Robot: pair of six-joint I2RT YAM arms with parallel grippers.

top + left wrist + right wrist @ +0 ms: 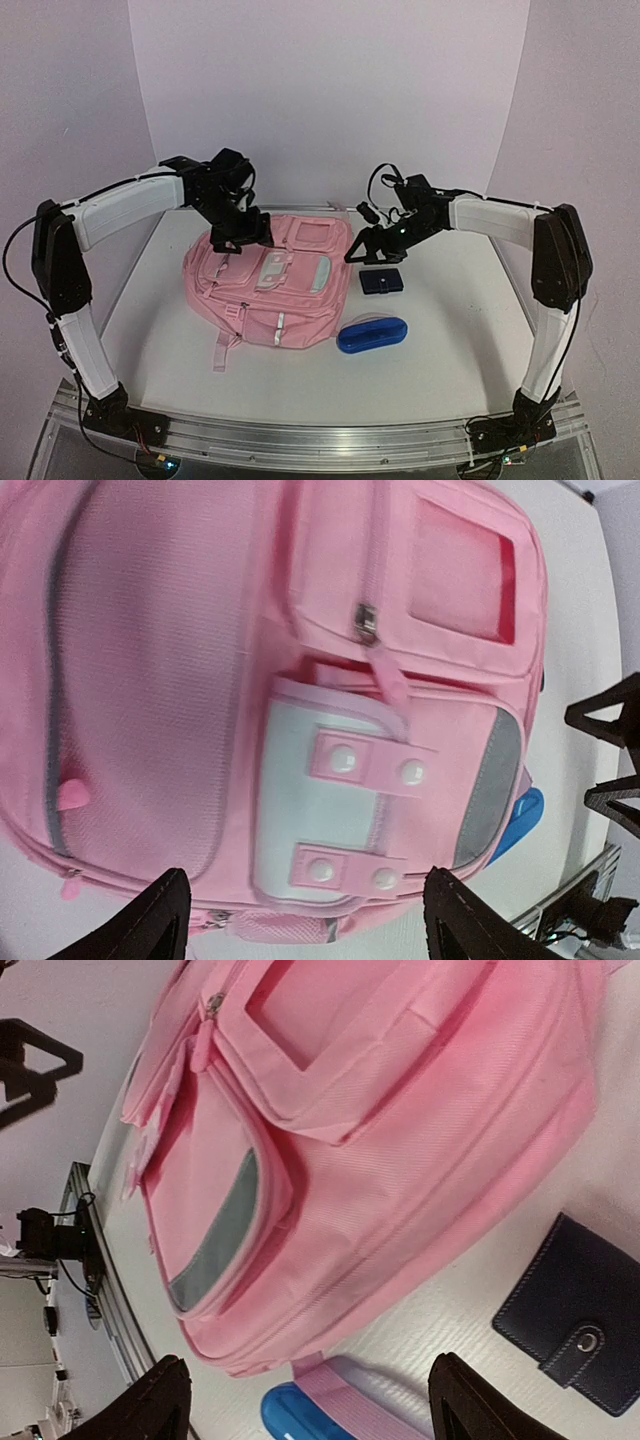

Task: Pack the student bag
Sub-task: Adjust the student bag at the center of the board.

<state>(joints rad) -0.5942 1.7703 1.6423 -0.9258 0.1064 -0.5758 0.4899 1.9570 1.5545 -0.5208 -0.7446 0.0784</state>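
The student bag (pixel 270 285) lies flat, front up, mid-table (pixel 440 370), with a dark wallet (pixel 383 282) and a blue case (pixel 372 333) just beside its right side. It looks soft, limp and light, likely to sag or slide when tugged, so a zip pull (pixel 366 623) or a pocket edge seems the best hold. The left gripper (pixel 247 236) hovers over the bag and the right gripper (pixel 365 248) over its right edge, both spread wide and empty.

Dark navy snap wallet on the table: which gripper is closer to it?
Right. The right gripper hovers beside the wallet, at the edge of the pink fabric backpack; the left gripper hangs over its opposite side.
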